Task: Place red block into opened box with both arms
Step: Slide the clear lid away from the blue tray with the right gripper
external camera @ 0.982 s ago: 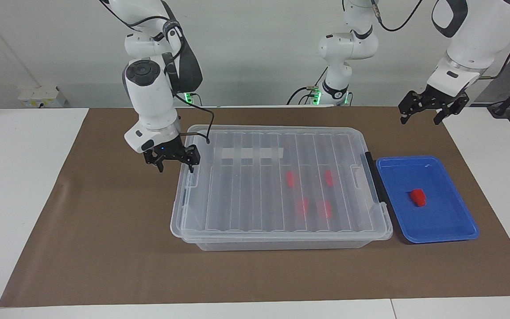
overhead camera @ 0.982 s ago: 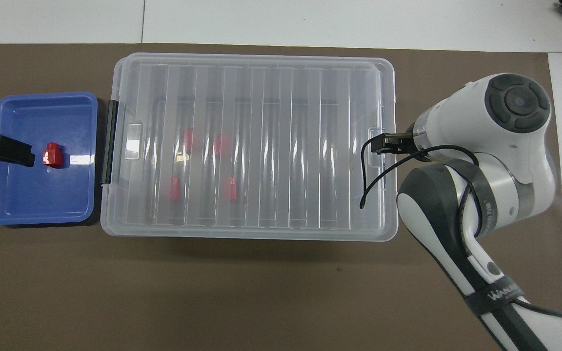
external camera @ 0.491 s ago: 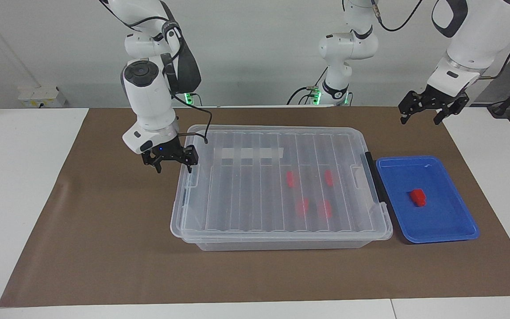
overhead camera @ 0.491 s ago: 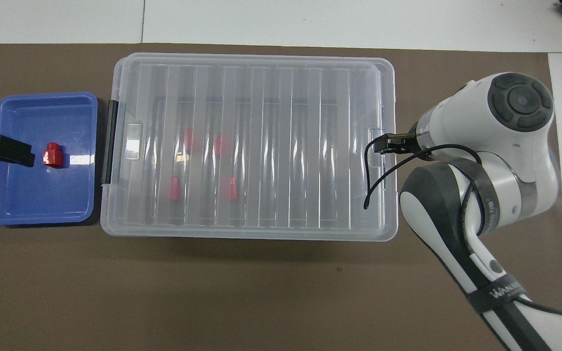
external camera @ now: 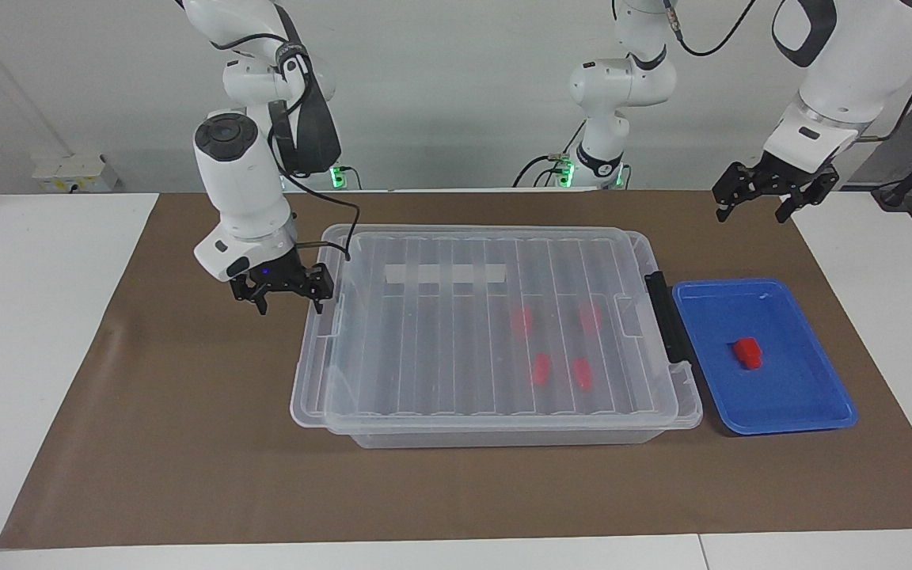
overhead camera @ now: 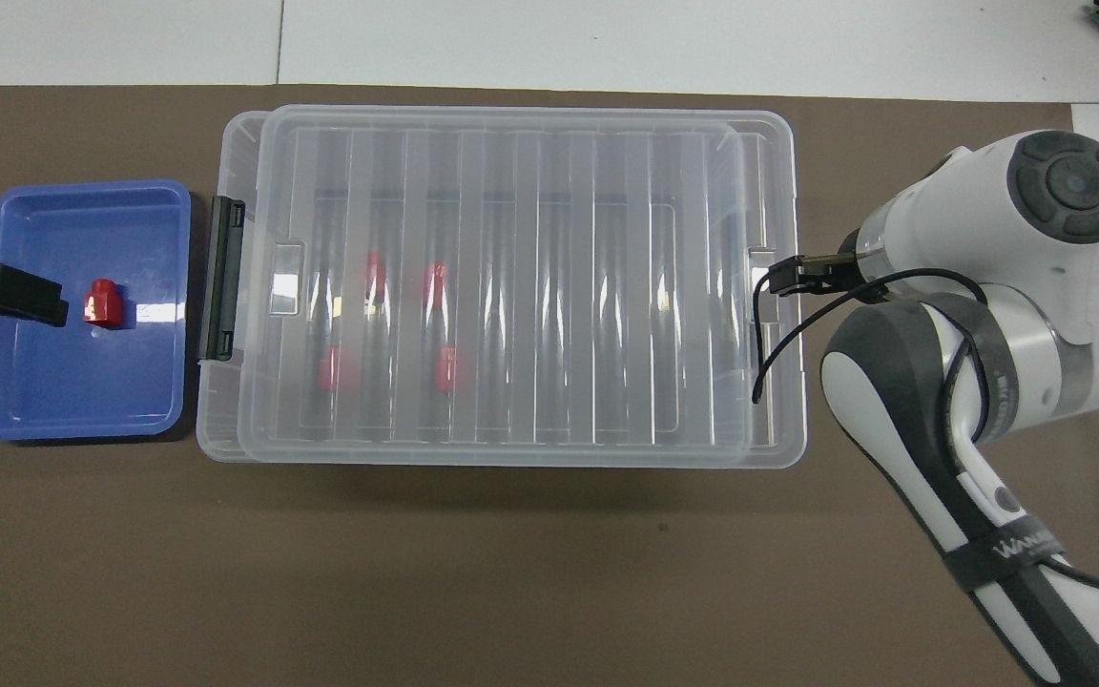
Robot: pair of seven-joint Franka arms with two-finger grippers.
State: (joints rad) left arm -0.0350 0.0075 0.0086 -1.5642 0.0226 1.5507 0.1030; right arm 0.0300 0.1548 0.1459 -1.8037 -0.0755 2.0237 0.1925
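Red block [external camera: 747,353] sits in blue tray [external camera: 820,412], at the left arm's end of the counter [external camera: 187,475], tray just beside the box [external camera: 503,435] end w/ black bar [external camera: 666,326]. Block is small, stepped top up, no clear long axis to speak of.

Left pincer [external camera: 765,202] hangs up in the air, nearer the robots' side than the tray in facing view; in overhead view its tip [overhead camera: 1,292] shows over the tray, just beside the block. So left arm is the near one for the block by far; judging the pick needs a drop down onto the block. Left pincer wide, holds nothing.

Right pincer [external camera: 286,286] is at the box's other end, right arm's end of counter, at the lid [external camera: 456,332] edge by the handle tab. Fingers look spread wide; can't tell for sure if a fingertip hooks the lid rim or just sits beside it, no clamped grip visible. Lid lies offset on the box, overhanging toward the right arm's end, a strip of box rim showing at the black-bar end, but opening is mostly covered.

Four other red blocks [external camera: 521,321] seen thru lid inside box.

Judgement: lid has to clear more before the block can go in; right arm well apart from block, its job is the lid
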